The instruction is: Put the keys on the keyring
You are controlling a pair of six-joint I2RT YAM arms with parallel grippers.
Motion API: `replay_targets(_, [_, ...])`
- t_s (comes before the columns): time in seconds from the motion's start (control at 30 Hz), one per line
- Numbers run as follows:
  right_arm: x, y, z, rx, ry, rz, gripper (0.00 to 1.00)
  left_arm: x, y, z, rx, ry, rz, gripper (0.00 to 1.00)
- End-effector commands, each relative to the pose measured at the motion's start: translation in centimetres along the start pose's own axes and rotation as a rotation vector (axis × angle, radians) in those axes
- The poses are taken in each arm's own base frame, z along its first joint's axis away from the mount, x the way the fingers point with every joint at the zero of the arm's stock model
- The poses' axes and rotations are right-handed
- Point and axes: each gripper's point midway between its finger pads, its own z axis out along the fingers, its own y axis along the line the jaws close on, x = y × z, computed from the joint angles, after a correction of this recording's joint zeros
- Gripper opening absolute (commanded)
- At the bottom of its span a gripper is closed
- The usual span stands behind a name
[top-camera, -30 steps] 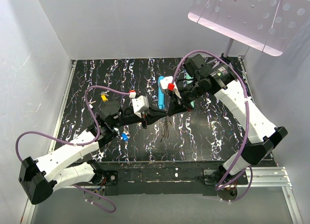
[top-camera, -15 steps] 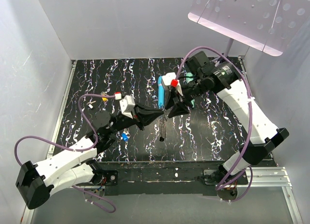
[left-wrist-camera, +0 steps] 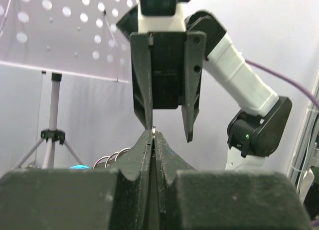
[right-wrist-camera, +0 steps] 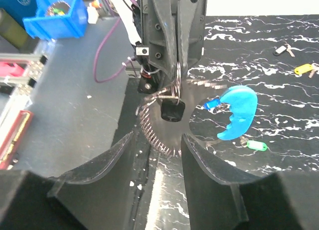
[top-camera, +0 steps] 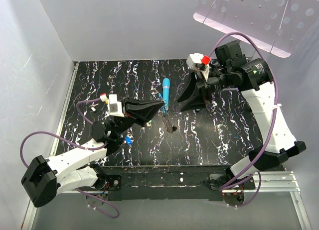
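My left gripper (left-wrist-camera: 152,133) is shut on a thin metal ring of the keyring. In the right wrist view the keyring hangs from the left gripper (right-wrist-camera: 172,88): a grey coiled chain (right-wrist-camera: 152,133), a bright blue curved band (right-wrist-camera: 237,113) and a black-headed key (right-wrist-camera: 172,109). From above, the blue band (top-camera: 165,92) runs away from the left gripper (top-camera: 162,107). My right gripper (top-camera: 188,104) stands open, a little to the right of the keyring and holding nothing. On the table lie a blue key (right-wrist-camera: 212,104), a green key (right-wrist-camera: 255,145), a yellow key (right-wrist-camera: 302,69) and a pale key (right-wrist-camera: 281,50).
White walls close in the black marbled tabletop (top-camera: 219,135) on three sides. A perforated panel on a stand (top-camera: 249,13) hangs over the back right corner. A blue bin (right-wrist-camera: 52,13) stands off the table beyond the left arm.
My right gripper has opened and drawn back up and to the right, away from the keyring. My left gripper stays shut on the keyring while its wrist has swung back to the left.
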Motion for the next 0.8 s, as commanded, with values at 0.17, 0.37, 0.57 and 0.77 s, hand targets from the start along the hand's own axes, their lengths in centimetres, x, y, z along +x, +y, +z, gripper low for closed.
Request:
replay_targets(0.17, [-3.3,1.9,-0.6,-0.103,-0.135,0.074,0.49,-3.8,-1.2,1.6,0.05,-0.135,0.0,0.0])
replay_targets(0.37, [-3.3,0.9,0.3,-0.123,-0.132,0.117,0.47,-3.8,-1.2,1.7,0.051,-0.129,0.003,0.0])
replay_targets(0.57, [-2.4,0.0,1.2,-0.09,-0.094,0.131,0.46,-3.4,-1.3,1.9,0.062,-0.114,-0.005,0.0])
replay_targets(0.77, [-2.1,-0.8,1.5,-0.072,-0.082,0.145,0.45,-3.4,-1.5,1.8,0.071,-0.11,-0.007,0.0])
